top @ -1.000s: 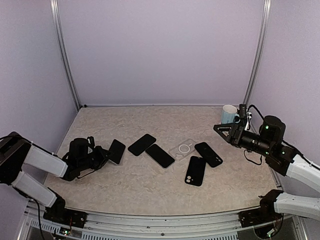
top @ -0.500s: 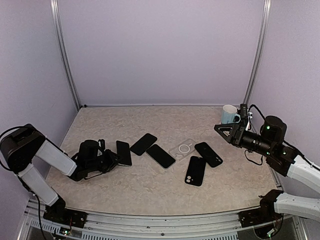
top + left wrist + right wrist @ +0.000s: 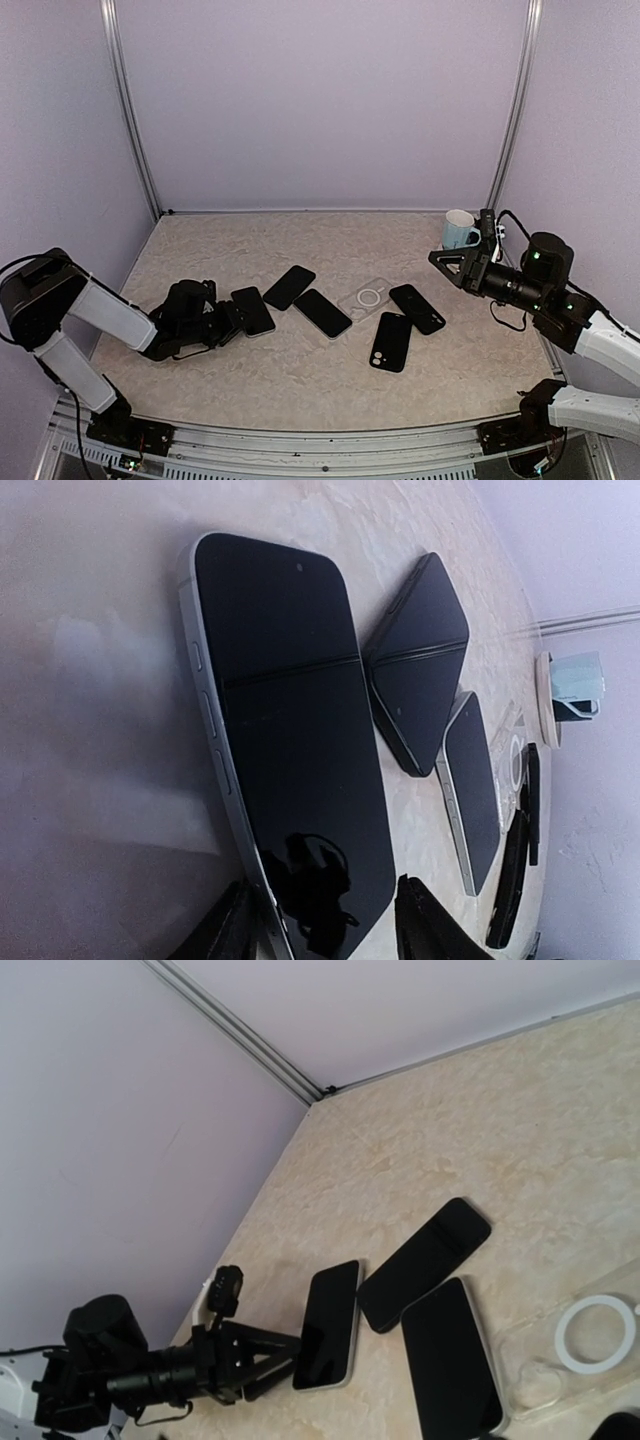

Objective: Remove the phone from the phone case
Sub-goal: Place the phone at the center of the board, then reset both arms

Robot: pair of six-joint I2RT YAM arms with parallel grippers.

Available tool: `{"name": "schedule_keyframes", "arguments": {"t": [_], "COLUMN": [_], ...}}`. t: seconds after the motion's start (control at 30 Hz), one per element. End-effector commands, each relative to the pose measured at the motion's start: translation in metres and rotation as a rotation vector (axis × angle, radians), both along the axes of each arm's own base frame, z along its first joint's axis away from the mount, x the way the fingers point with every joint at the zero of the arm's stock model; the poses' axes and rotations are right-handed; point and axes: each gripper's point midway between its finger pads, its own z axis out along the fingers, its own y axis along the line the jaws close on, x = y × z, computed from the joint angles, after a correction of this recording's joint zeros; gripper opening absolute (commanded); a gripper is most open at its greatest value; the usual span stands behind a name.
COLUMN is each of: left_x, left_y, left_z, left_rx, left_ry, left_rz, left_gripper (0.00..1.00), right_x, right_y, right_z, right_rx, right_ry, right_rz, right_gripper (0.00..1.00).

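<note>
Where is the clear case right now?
In the top view the clear case lies flat just right of mid-table, between the middle phone on its left and the right phone.

The left gripper point(image 3: 238, 319) has carried the phone point(image 3: 253, 310) to the right, closer to the next black phone point(image 3: 288, 287). The phone, held tilted before, now lies on the worktop point(image 3: 300, 385).
</note>
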Motion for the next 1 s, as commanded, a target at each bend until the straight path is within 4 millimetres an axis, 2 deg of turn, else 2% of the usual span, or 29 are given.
{"name": "schedule_keyframes", "arguments": {"t": [0.0,0.13,0.33,0.47,0.67,0.97], "left_x": [0.004,0.008,0.006,0.006,0.008,0.009], "left_y": [0.007,0.021,0.036,0.051,0.086,0.151], "left_z": [0.0,0.006,0.018,0.035,0.073,0.13], "left_rx": [0.086,0.148,0.235,0.292,0.325,0.446], "left_ry": [0.002,-0.02,-0.039,-0.078,-0.154,-0.271], "left_rz": [0.021,0.064,0.089,0.119,0.192,0.322], "left_gripper": [0.51,0.6,0.63,0.68,0.73,0.9], "right_x": [-0.002,-0.001,0.004,0.009,0.015,0.019], "right_y": [-0.005,-0.007,-0.01,-0.006,-0.005,-0.006], "right_z": [0.0,-0.001,0.003,0.008,0.015,0.033], "right_rx": [-0.011,-0.033,-0.068,-0.083,-0.099,-0.111], "right_ry": [-0.016,-0.022,-0.051,-0.06,-0.09,-0.131], "right_rz": [-0.009,-0.017,-0.044,-0.034,-0.039,-0.054], "right_gripper": [0.66,0.67,0.69,0.7,0.72,0.79]}}
